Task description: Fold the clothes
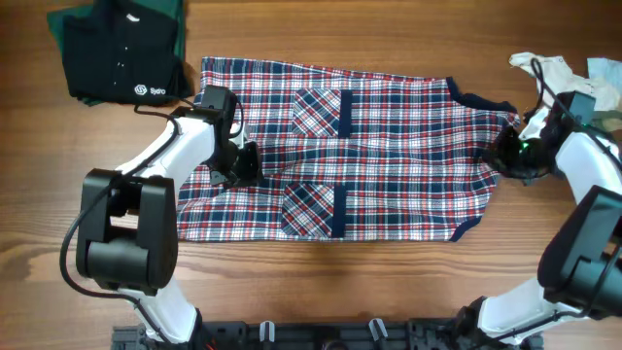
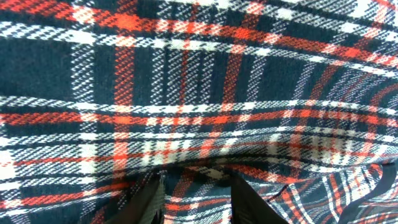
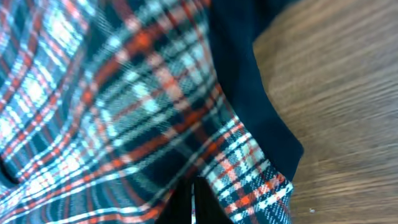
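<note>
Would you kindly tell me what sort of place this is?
Probably a robotics lab bench for garment folding: robot arms at a wooden table, a plaid shirt spread out between them, a folded black garment at one corner.

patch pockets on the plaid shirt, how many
2. Upper patch pocket near the far edge of the red, white and navy plaid shirt; lower patch pocket by its near edge. Its underside is hidden.

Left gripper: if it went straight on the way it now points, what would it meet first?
The plaid shirt: its cloth fills the view just ahead of the left gripper and already bunches between its fingers. What lies beneath the cloth is hidden.
</note>
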